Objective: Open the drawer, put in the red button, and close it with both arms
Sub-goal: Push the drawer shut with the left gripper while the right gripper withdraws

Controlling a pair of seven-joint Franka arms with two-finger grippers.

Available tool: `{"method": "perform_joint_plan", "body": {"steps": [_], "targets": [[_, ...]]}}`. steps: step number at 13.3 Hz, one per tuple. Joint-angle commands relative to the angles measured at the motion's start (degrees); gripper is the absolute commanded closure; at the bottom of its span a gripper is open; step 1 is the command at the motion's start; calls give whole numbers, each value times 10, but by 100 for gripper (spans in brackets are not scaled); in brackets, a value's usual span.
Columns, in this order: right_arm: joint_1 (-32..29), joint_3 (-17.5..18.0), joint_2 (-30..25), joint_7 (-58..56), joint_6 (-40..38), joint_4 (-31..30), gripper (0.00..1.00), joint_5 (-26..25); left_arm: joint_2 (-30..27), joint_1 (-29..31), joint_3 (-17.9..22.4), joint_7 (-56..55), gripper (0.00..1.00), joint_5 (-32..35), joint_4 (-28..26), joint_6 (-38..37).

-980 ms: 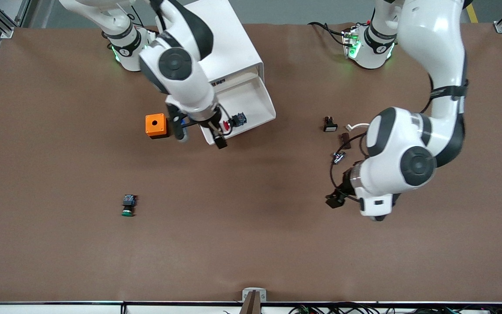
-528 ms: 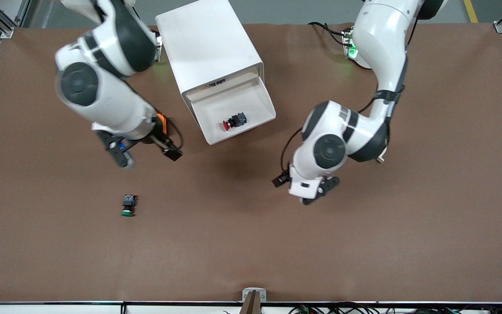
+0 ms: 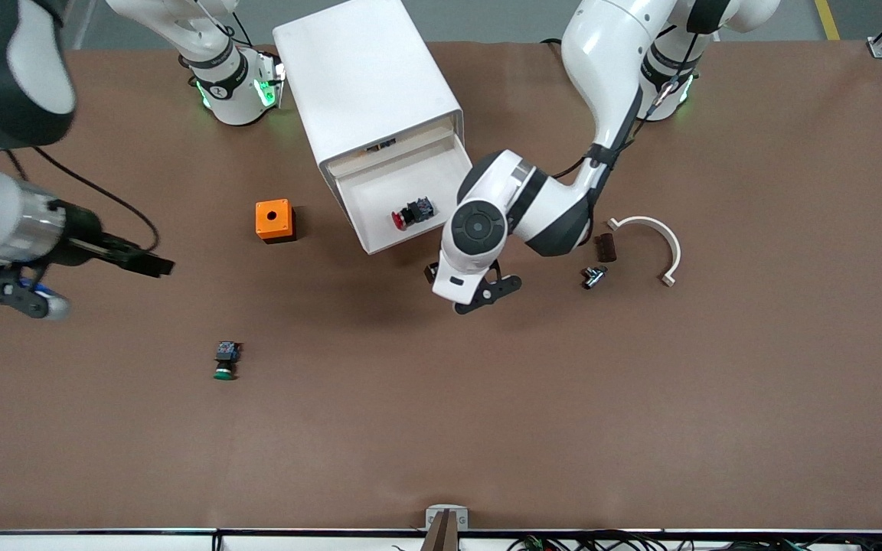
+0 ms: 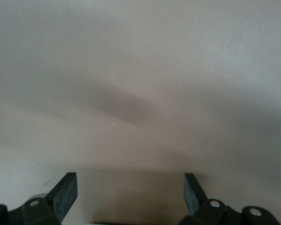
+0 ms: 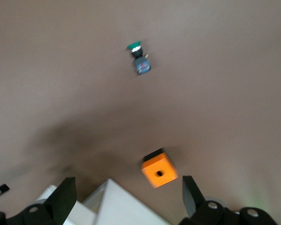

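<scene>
Left claw (image 4: pixel 130 194): released, fingers spread wide, holding nothing, over bare brown surface (image 3: pixel 441 428) just in front of the open drawer.
Right claw (image 5: pixel 126 197): released, holding nothing, high over the surface toward the right arm's end.
Red button (image 3: pixel 401 220): lies on its side inside the drawer.
Drawer (image 3: pixel 410 200): pulled out of the white cabinet (image 3: pixel 364 84), not yet closed.
Orange box (image 3: pixel 273 220): on the surface beside the drawer.
Green button (image 3: pixel 224 361): nearer to the front camera than the orange box.
White curved piece (image 3: pixel 671 238): toward the left arm's end.
</scene>
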Motion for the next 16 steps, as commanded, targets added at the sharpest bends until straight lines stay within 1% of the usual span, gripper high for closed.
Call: {"method": "perform_joint_plan", "body": {"steps": [1,2,3,4,5,7,8,9,11,12,13,16], "targets": [[-4,-47,-36,-135,13,-35,0,-6,-4,-12,-1,-17,0,-20,-6,3],[-5,-56,-54,-172,33,-56,0,-14,-7,-13,-1,-18,0,-32,-7,0],[-11,-58,-82,-200,64,-93,0,-42,-6,-13,-2,-19,0,-36,-6,-1],[-18,-57,-107,-208,94,-126,0,-64,-6,-15,-12,-26,0,-36,-6,-1],[-21,-55,-119,-208,105,-141,0,-68,-6,-15,-22,-30,0,-36,-6,-1],[-21,-52,-130,-208,107,-143,0,-84,-7,-14,-35,-54,0,-35,-7,-3],[-21,-52,-135,-208,112,-147,0,-84,-7,-14,-39,-64,0,-36,-7,-3],[-20,-52,-148,-208,126,-163,0,-84,-7,-14,-50,-72,0,-35,-7,-4],[-14,-53,-190,-208,175,-231,0,-87,-9,-14,-69,-75,0,-36,-7,-15],[-15,-52,-195,-208,178,-238,0,-87,-9,-15,-79,-80,0,-35,-7,-23],[-16,-52,-193,-208,178,-233,0,-87,-9,-15,-89,-85,0,-36,-8,-27],[-16,-51,-177,-208,158,-180,0,-88,-9,-14,-124,-105,0,-36,-8,-30]]}}
